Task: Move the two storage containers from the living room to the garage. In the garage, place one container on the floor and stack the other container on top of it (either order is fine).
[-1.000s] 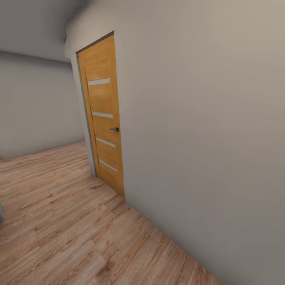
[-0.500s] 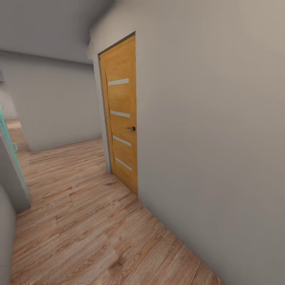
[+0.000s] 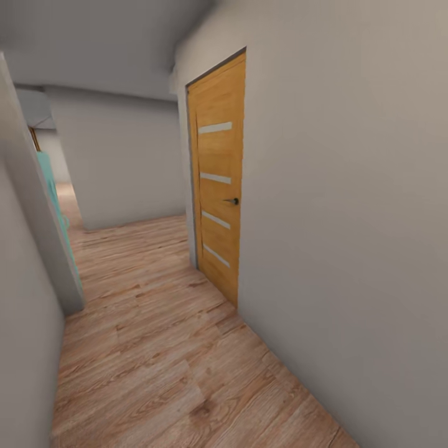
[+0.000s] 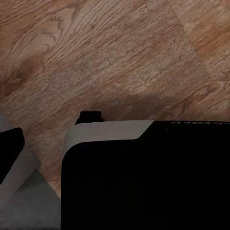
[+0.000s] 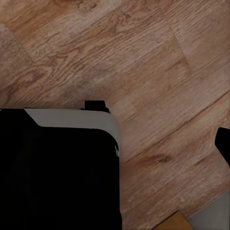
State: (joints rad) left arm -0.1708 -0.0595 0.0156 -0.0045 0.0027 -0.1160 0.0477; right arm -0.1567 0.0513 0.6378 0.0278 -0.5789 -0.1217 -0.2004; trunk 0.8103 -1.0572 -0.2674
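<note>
The two storage containers are out of view. I am in a narrow hallway with a light wood plank floor [image 3: 155,348]. Both wrist views look straight down at these planks. Over them a black, grey-rimmed part of my own body fills the lower part of the left wrist view [image 4: 143,177] and of the right wrist view [image 5: 57,167].
A closed orange wood door [image 3: 219,186] with a dark handle [image 3: 231,201] is set in the pale wall on the right [image 3: 348,218]. Another wall [image 3: 25,280] runs close on the left. A turquoise object [image 3: 53,193] stands past its corner. Ahead the hallway ends at a grey wall [image 3: 124,162].
The whole head view has swung to the left, so the door now sits further right in the picture. The near left wall and the turquoise object have come into sight.
</note>
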